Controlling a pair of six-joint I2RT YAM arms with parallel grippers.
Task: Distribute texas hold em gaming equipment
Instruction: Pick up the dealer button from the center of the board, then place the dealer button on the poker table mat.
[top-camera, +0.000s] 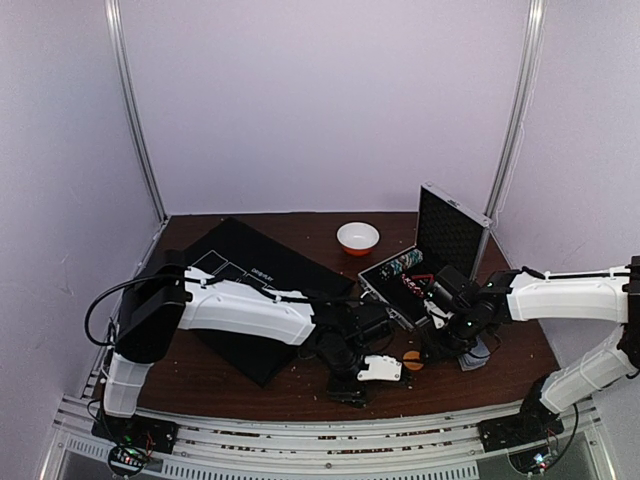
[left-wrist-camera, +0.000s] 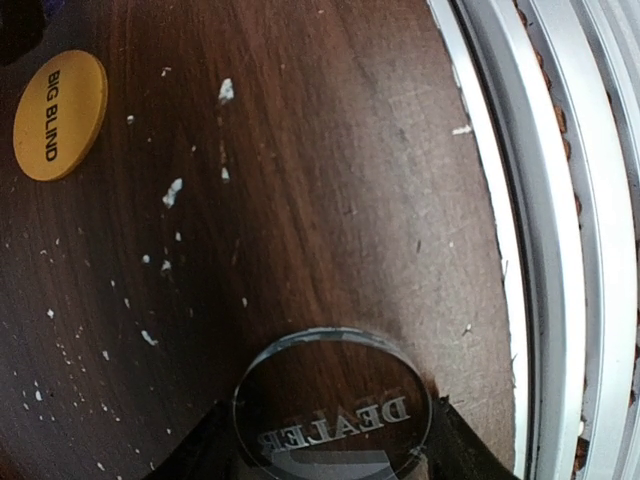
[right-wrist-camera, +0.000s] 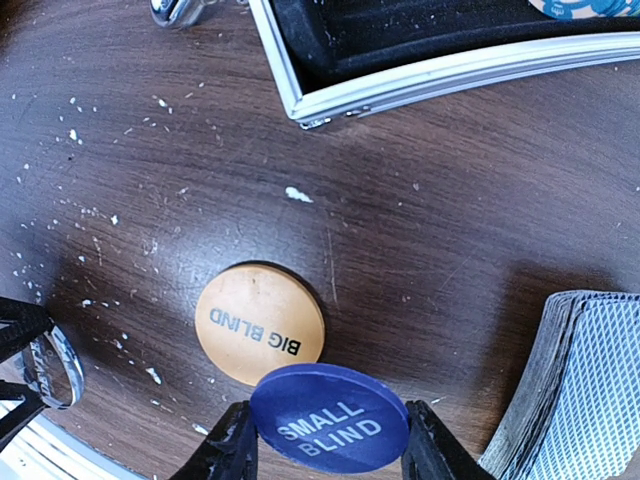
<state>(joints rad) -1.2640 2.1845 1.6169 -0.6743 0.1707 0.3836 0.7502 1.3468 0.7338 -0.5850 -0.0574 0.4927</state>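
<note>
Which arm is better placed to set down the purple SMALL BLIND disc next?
Right: the right hand grips the purple disc beside the orange disc; the left hand flanks the clear DEALER disc.

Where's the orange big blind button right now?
Right wrist view, lower centre: the big blind button lies flat on the table, just beyond the small blind disc in the right gripper.

You have one orange disc, one blue disc, one clear disc, one deck, one case, one bowl.

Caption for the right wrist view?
Right gripper holds purple SMALL BLIND disc near orange BIG BLIND disc; card deck at right.
</note>
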